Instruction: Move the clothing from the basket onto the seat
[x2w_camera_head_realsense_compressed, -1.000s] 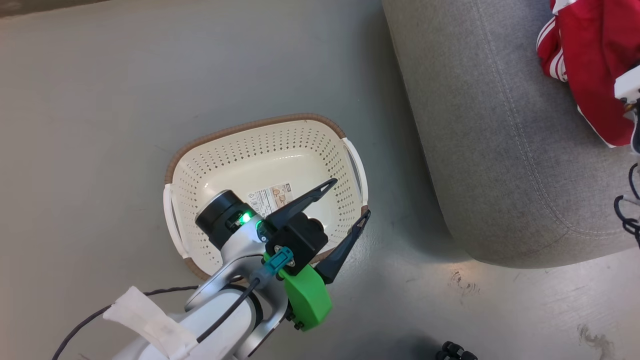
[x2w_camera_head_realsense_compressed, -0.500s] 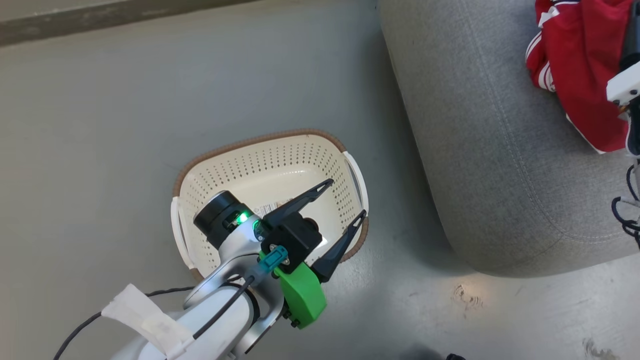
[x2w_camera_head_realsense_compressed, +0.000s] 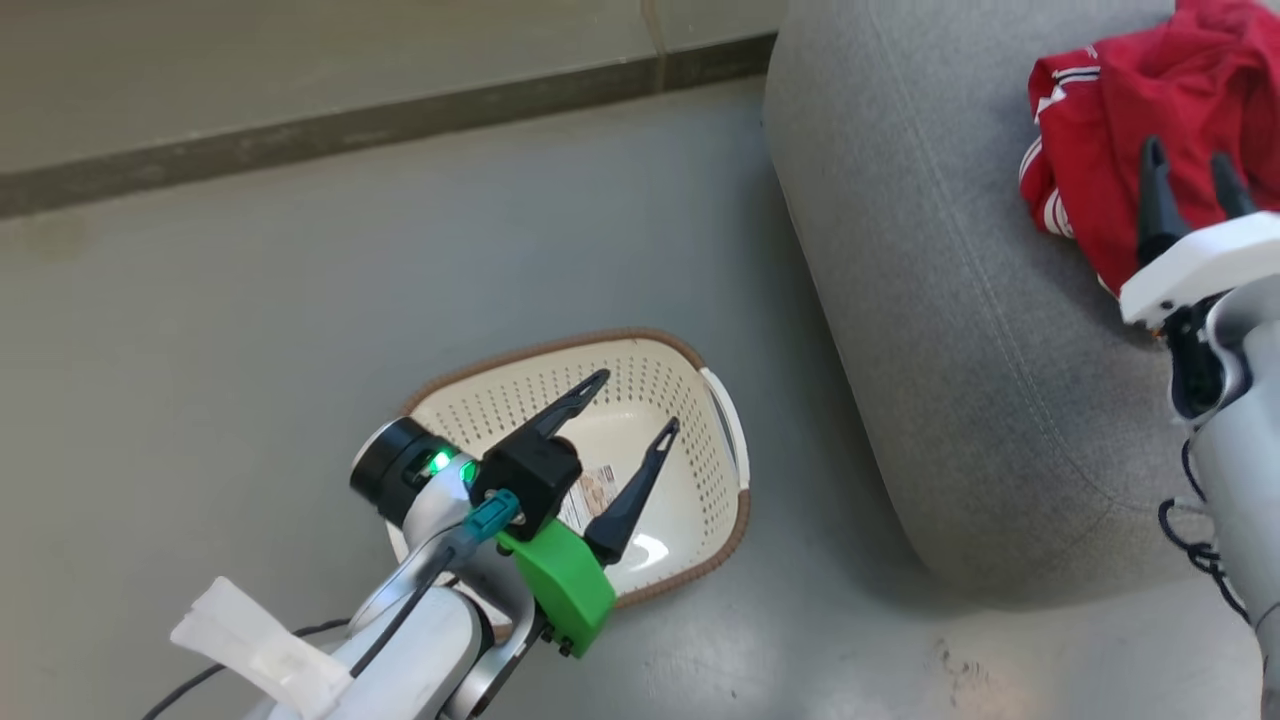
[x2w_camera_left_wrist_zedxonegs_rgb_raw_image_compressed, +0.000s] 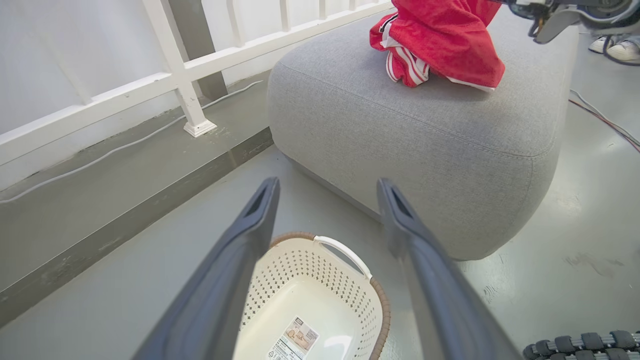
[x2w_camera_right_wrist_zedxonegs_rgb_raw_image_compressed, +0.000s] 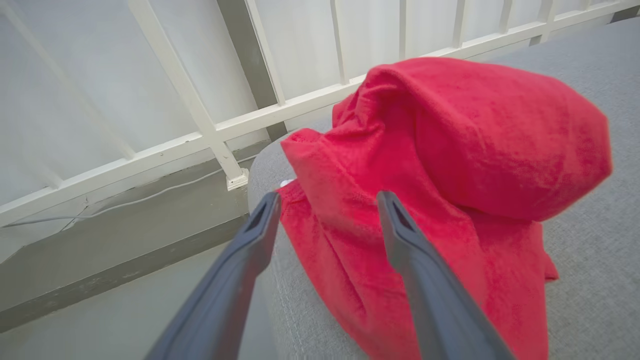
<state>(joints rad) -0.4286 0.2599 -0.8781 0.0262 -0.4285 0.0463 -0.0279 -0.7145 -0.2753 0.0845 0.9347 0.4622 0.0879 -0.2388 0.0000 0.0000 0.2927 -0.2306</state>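
My left gripper (x2w_camera_head_realsense_compressed: 640, 398) hangs over the basket (x2w_camera_head_realsense_compressed: 560, 346). Its two dark fingers are spread wide with nothing between them. In my left wrist view their tips frame the basket's far rim and one white side handle (x2w_camera_left_wrist_zedxonegs_rgb_raw_image_compressed: 345, 252). The basket is cream perforated plastic with a brown braided rim. It stands on the grey floor (x2w_camera_head_realsense_compressed: 300, 300) near the rounded corner of the seat (x2w_camera_head_realsense_compressed: 930, 330), with a strip of floor between them. Its inner bottom shows, with the label sticker (x2w_camera_head_realsense_compressed: 597, 492) lying on it.

My right gripper (x2w_camera_head_realsense_compressed: 1185, 150) is up over the seat, pointed at the red garment (x2w_camera_head_realsense_compressed: 1100, 170). That garment, red with white stripes at one edge, lies crumpled on top of the grey woven cushion, and one fold stands up in a hump. My right fingers are parted about as wide as the left ones, and I see no cloth pinched between them. The red fabric lies close beyond the tips, and I cannot make out whether they brush it.

Past the seat a white railing (x2w_camera_right_wrist_zedxonegs_rgb_raw_image_compressed: 220, 135) stands on a raised ledge, with a pale cable (x2w_camera_left_wrist_zedxonegs_rgb_raw_image_compressed: 125, 147) running along it.
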